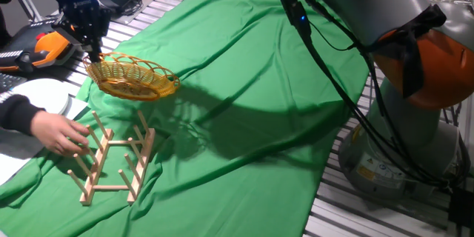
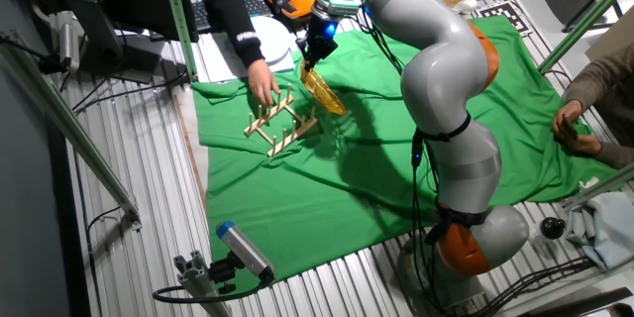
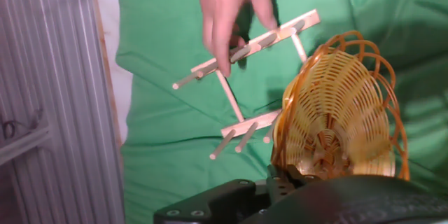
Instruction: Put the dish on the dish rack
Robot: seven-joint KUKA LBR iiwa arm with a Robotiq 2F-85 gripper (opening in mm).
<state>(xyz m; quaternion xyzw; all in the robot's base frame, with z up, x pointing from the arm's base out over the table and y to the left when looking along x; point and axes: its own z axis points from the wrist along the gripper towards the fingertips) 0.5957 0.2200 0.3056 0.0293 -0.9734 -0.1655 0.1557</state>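
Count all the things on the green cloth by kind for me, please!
Wicker dish, held up over the cloth by the gripper: 1
Wooden dish rack: 1
Person's hand holding the rack: 1
Total: 3

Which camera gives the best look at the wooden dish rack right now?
One fixed view: the dish rack shows whole, with both rails and pegs. The other fixed view shows it small and distant; in the hand view a person's hand and the dish cover parts.
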